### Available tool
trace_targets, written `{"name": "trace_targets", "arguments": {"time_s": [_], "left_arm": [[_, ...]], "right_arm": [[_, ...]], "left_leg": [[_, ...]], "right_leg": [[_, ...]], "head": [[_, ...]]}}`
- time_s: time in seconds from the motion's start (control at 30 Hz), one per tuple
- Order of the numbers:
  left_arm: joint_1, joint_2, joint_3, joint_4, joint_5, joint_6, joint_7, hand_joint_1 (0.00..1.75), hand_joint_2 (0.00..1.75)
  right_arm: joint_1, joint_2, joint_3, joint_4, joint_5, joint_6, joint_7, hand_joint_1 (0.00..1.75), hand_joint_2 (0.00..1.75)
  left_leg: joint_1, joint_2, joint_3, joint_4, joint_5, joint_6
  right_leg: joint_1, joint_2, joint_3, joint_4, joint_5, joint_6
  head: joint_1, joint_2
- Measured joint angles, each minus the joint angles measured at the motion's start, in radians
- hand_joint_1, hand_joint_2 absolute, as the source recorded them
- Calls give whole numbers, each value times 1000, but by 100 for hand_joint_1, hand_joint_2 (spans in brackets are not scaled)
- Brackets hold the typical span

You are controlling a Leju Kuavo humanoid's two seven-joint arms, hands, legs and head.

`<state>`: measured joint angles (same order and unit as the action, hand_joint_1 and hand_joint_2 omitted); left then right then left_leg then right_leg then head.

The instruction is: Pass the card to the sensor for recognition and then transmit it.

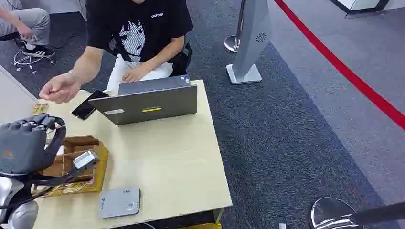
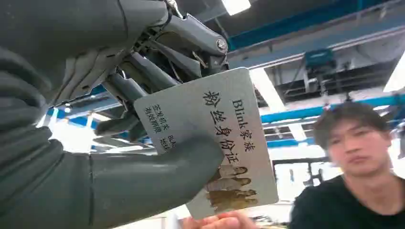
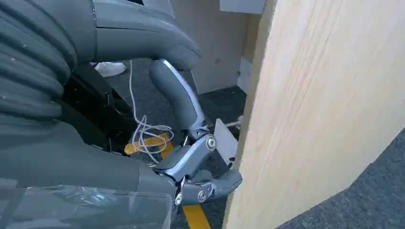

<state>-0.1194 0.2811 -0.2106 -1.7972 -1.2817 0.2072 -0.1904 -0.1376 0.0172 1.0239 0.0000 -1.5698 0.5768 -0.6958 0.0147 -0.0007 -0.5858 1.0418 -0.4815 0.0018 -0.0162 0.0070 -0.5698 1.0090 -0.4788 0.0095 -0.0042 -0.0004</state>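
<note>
A: Card (image 1: pixel 86 159) first: from the head view, you have it in the left robot hand (image 1: pixel 24 145), held above the cardboard tray (image 1: pixel 98 179) at the table (image 1: pixel 167 157) edge. The grey flat sensor (image 1: pixel 120 202) lies just beside that tray, nearer the robot. A person's hand (image 1: pixel 59 88) waits across the table, by the laptop (image 1: pixel 150 102).

B: And the grip?

A: In the left wrist view, the thick grey thumb (image 2: pixel 157 174) presses the card (image 2: pixel 215 138) against the darker fingers (image 2: pixel 143 76), a pinch near its middle. It's a stiff, glossy, rounded-corner rectangle, so it could slip or pivot; keep the pinch steady and bring its flat face level over the sensor's smooth top before you hand it across.

B: Right side?

A: The right wrist view shows the right robot hand (image 3: pixel 191 157) low beside the edge of the table's pale wood-grain top, fingers curled in, holding nothing. Leave it there, I'd say.
</note>
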Motion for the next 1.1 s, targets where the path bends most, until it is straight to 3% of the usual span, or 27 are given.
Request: {"name": "trace_targets", "arguments": {"time_s": [0.17,0.4,0.77,1.1], "left_arm": [[163,-34,3,-68,38,49,-94,175,175],[320,-66,-22,-58,37,45,-94,175,175],[353,-83,-86,136,47,48,-36,175,175],[348,-84,-114,177,55,82,-20,175,175]], "right_arm": [[3,2,-26,0,0,1,0,0,175],[4,2,-57,0,0,17,0,0,175],[5,2,-57,0,0,31,-1,0,175],[8,3,-57,0,0,40,-1,0,175]], "left_leg": [[0,1,0,0,-1,0],[0,1,-1,0,-1,0],[0,1,-1,0,-1,0],[0,1,-1,0,-1,0]], "right_leg": [[0,2,-1,0,0,0],[0,1,-1,-1,0,0],[0,1,-1,0,0,0],[0,1,-2,0,0,0]], "head": [[0,0],[-1,0],[0,0],[0,0]]}}
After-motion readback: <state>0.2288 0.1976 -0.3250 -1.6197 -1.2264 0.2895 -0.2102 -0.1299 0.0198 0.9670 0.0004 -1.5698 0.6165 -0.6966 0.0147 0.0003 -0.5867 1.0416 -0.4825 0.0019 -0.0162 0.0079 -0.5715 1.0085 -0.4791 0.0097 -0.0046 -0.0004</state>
